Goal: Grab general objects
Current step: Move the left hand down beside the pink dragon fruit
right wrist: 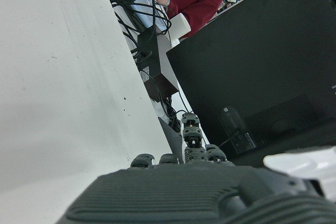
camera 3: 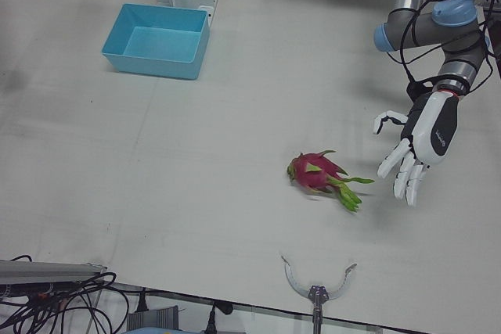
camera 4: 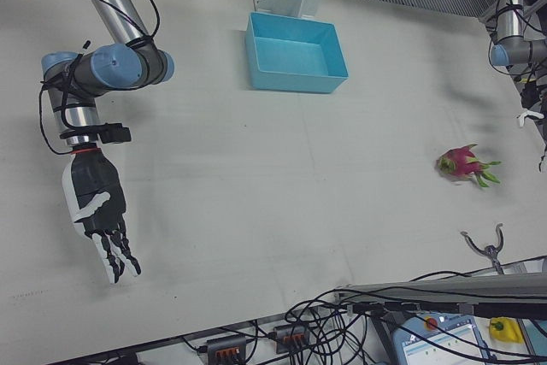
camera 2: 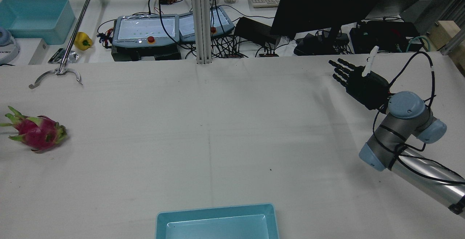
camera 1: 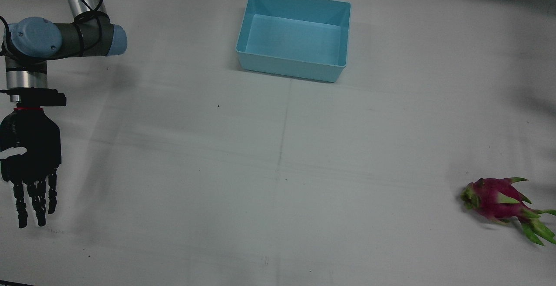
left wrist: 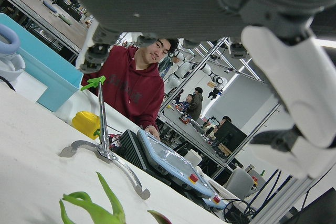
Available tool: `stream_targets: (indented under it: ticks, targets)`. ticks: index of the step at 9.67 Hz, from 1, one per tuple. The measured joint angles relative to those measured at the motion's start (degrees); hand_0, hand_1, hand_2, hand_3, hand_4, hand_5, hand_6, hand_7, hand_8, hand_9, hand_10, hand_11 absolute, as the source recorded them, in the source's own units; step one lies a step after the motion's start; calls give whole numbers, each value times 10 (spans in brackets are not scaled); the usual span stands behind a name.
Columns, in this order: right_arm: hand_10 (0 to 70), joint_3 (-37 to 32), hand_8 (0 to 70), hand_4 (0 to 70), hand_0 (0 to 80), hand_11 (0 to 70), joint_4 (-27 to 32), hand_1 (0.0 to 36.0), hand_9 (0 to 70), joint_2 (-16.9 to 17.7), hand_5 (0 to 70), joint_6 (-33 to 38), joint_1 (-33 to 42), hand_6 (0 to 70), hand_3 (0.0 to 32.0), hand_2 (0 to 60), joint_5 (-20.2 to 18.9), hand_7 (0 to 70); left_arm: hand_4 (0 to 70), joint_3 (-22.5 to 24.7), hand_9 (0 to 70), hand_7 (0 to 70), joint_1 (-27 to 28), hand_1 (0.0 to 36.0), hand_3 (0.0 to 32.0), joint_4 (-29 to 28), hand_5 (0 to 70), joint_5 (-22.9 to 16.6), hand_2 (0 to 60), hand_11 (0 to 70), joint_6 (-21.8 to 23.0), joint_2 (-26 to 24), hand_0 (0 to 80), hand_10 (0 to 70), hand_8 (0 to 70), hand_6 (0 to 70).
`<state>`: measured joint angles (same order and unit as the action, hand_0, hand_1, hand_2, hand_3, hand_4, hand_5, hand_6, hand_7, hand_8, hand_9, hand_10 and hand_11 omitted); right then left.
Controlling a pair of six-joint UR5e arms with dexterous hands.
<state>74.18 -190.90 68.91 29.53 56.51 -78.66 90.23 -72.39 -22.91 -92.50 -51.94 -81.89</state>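
Note:
A pink dragon fruit (camera 3: 317, 174) with green scales lies on the white table, on the robot's left half; it also shows in the front view (camera 1: 499, 201), the rear view (camera 2: 38, 133) and the right-front view (camera 4: 461, 162). My white left hand (camera 3: 419, 142) hangs open beside the fruit's leafy end, fingers pointing sideways, apart from it. Only the fruit's green tips (left wrist: 94, 211) show in the left hand view. My black right hand (camera 1: 30, 155) is open and empty far off at the other side of the table, also seen in the rear view (camera 2: 359, 81) and the right-front view (camera 4: 98, 211).
An empty light-blue bin (camera 1: 295, 66) stands mid-table near the robot's pedestals, also in the left-front view (camera 3: 153, 64). A metal grabber claw (camera 3: 317, 291) rests on the table's operator-side edge near the fruit. Beyond that edge are teach pendants (camera 2: 145, 30), cables and a yellow pepper (camera 2: 83, 41).

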Motion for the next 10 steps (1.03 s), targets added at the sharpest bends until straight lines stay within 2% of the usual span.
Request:
stream_targets:
  ticks: [1, 3, 6, 7, 8, 9, 10]
  targets:
    - [0, 0, 0, 0, 0, 0, 0, 0, 0, 0, 0, 0, 0, 0, 0, 0, 0, 0, 0, 0, 0, 0, 3, 343, 320, 0, 0, 0, 600, 0, -2, -1, 520, 0, 0, 0]
    - [0, 0, 0, 0, 0, 0, 0, 0, 0, 0, 0, 0, 0, 0, 0, 0, 0, 0, 0, 4, 0, 0, 19, 360, 320, 35, 0, 3, 600, 0, -45, -12, 530, 0, 0, 0]
    - [0, 0, 0, 0, 0, 0, 0, 0, 0, 0, 0, 0, 0, 0, 0, 0, 0, 0, 0, 8, 0, 0, 50, 352, 320, 102, 0, 10, 600, 0, -98, -41, 523, 0, 0, 0]
    - [0, 0, 0, 0, 0, 0, 0, 0, 0, 0, 0, 0, 0, 0, 0, 0, 0, 0, 0, 9, 0, 0, 56, 289, 320, 111, 0, 11, 479, 0, -107, -46, 508, 0, 0, 0]
    - [0, 0, 0, 0, 0, 0, 0, 0, 0, 0, 0, 0, 0, 0, 0, 0, 0, 0, 0, 9, 0, 0, 70, 235, 320, 121, 0, 11, 324, 0, -112, -54, 497, 0, 0, 0]
    - [0, 0, 0, 0, 0, 0, 0, 0, 0, 0, 0, 0, 0, 0, 0, 0, 0, 0, 0, 8, 0, 0, 96, 251, 320, 145, 0, 10, 378, 0, -115, -74, 499, 0, 0, 0]
    - [0, 0, 0, 0, 0, 0, 0, 0, 0, 0, 0, 0, 0, 0, 0, 0, 0, 0, 0, 7, 0, 0, 120, 236, 320, 168, 0, 11, 330, 0, -117, -94, 497, 0, 0, 0]
